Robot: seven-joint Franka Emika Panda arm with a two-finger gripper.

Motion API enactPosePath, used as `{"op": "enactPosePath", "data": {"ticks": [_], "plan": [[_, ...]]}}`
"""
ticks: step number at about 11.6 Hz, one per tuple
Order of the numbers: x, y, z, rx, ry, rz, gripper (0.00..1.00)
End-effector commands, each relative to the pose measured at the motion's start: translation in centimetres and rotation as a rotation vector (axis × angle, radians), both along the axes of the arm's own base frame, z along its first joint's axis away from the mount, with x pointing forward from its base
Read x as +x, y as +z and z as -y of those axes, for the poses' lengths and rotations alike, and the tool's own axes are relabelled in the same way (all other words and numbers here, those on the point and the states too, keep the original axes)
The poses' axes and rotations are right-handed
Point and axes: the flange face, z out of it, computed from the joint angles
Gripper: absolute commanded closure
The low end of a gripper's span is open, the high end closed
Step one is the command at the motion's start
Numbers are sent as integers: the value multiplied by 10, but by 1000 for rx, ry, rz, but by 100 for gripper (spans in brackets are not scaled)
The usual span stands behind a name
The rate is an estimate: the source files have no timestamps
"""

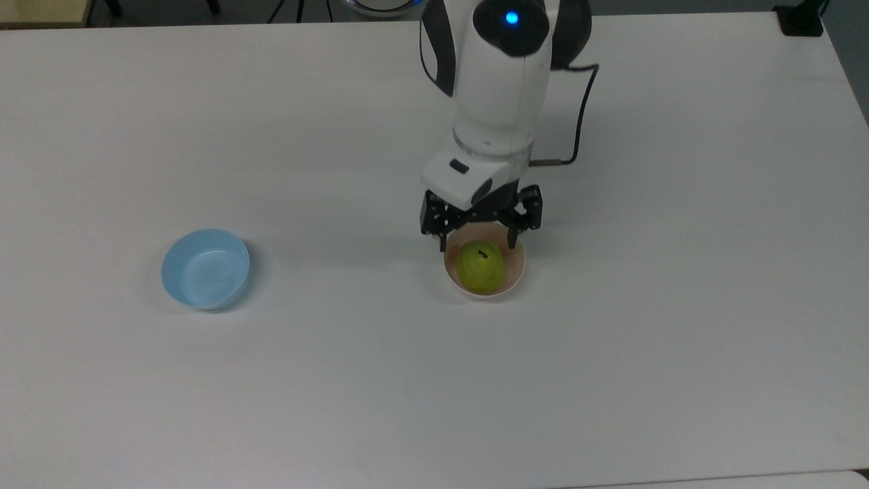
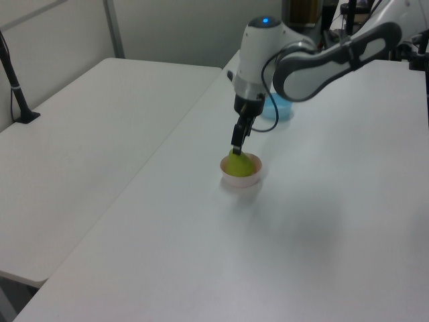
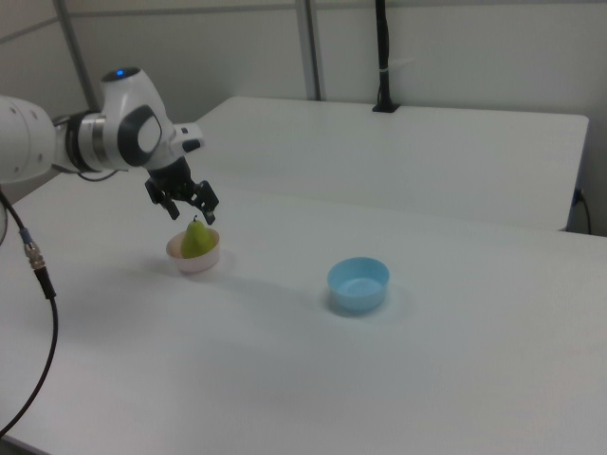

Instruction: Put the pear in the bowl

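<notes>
Light blue bowl (image 1: 205,269): upright and hollow side up on the white table (image 1: 339,380), far toward the top view's left, well apart from everything else; nothing lies between it and the other items.

Pink bowl (image 1: 517,266): upright near the table's middle, whitish outside.

Pear (image 1: 481,265): sits inside the pink bowl, stem (image 1: 483,255) uppermost, its top rising above the rim in the left view.

Black cable (image 1: 578,115): loops from the arm's wrist, at the top view's right of the arm.

Arm (image 1: 499,81): white, wrist pointing down, reaching in from the top view's upper edge.

Gripper (image 1: 478,234): hangs just above the pear, clear of it, fingers spread wide to either side, holding nothing.
</notes>
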Motion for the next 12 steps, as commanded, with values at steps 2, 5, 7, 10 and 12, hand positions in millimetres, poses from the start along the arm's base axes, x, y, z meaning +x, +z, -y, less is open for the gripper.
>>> {"op": "enactPosePath", "data": {"ticks": [2,5,7,10,12], "plan": [[-34,89,53,-40,-29,-61,0],[-64,146,95,-56,-61,-109,0],[-85,175,119,-62,-101,-141,0],[-107,202,150,-2,-117,-173,0],[-111,205,159,17,-119,-199,0]]}}
